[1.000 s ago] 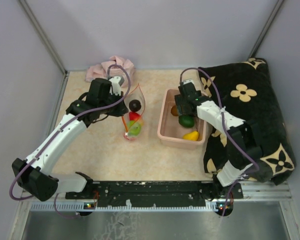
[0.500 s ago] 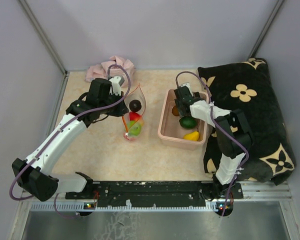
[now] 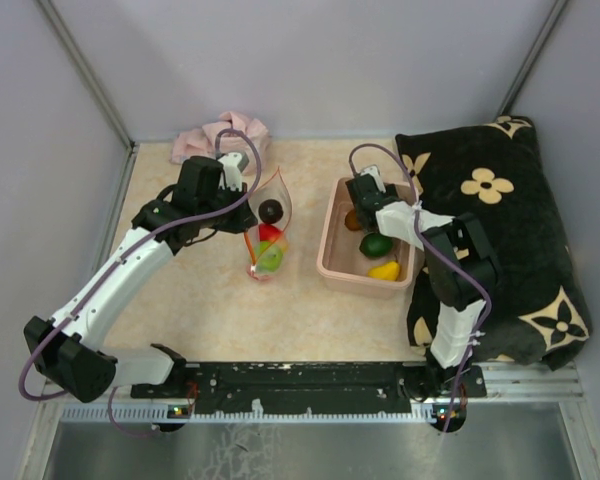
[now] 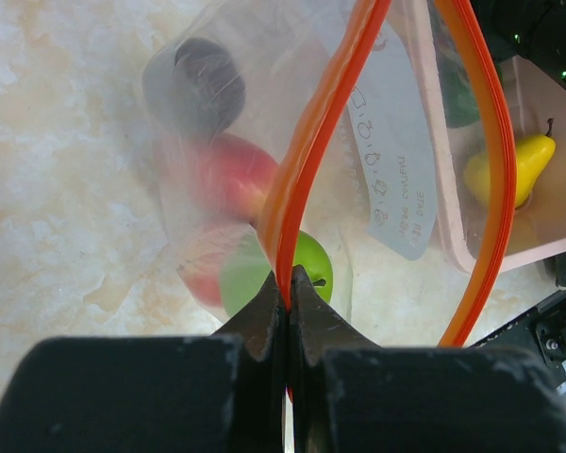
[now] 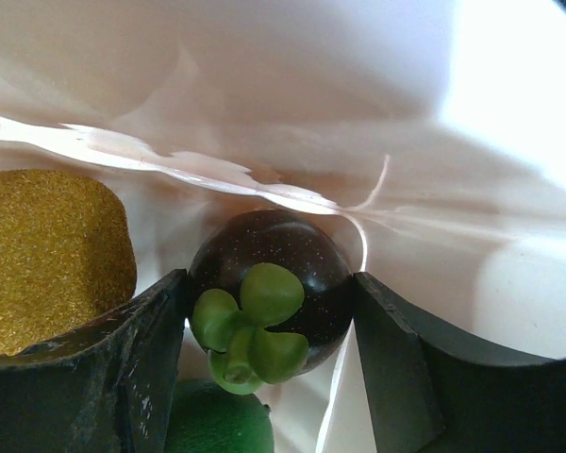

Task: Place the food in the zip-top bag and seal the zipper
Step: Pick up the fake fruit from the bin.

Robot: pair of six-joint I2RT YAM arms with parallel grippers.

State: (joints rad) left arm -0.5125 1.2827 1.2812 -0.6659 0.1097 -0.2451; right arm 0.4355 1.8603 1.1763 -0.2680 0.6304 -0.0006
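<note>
Left hand (image 4: 288,283) pinched tight on the zipper (image 4: 311,160), lifting one lip so the zip-top bag (image 3: 272,205) gapes. Bag lies mid-desk (image 3: 200,300); inside it the dark purple ball (image 4: 193,85), red apple (image 4: 231,175) and green apple (image 4: 311,269).

Right hand (image 5: 269,302) is down in the pink tub (image 3: 327,235), at 3 o'clock of the bag. Its fingers closely flank a leaf-topped dark ball (image 5: 283,255); cannot tell if they press it yet.

Step in hand, as I judge it: pick this ball.
- Squeeze across its middle, since round and likely to slip.
- Lift straight up to clear the tub wall before swinging toward 9 o'clock.

Crowding: gold-brown piece (image 5: 47,245) just beside the left finger; green fruit (image 5: 217,420) just below the ball. Black cushion (image 3: 500,220) hems the tub at 3 o'clock. Bag mouth is narrow, so drop centrally.
</note>
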